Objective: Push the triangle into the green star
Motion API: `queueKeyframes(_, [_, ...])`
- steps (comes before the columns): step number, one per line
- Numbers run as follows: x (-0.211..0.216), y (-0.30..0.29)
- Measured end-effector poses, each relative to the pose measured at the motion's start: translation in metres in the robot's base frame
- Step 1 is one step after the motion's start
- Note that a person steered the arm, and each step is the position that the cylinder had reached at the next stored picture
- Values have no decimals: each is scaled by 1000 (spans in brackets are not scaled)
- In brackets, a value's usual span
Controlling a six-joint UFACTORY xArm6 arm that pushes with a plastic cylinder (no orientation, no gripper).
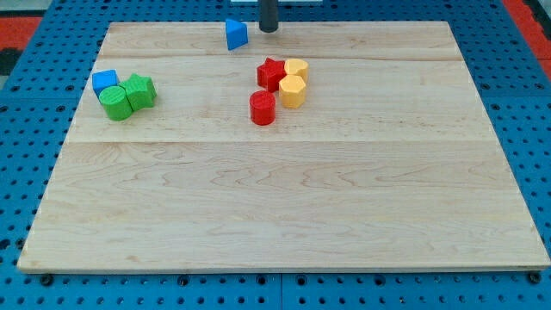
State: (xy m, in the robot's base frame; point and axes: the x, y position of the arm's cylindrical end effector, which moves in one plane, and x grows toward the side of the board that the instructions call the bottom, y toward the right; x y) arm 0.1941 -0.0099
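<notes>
A blue triangle [235, 34] sits near the top edge of the wooden board, left of centre. My tip [269, 29] stands just to its right, a small gap apart. A green star [140, 90] lies at the view's left, touching a green cylinder [114, 102] on its left and close to a blue cube [105, 82] above them.
A red star [271, 73], two yellow blocks [296, 70] [293, 90] and a red cylinder [263, 108] cluster near the board's upper middle. The wooden board [284, 207] lies on a blue pegboard table.
</notes>
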Motion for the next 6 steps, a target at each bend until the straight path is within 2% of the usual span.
queueKeyframes(2, [60,-150])
queueKeyframes(3, [92,-206])
queueKeyframes(6, [104,-211])
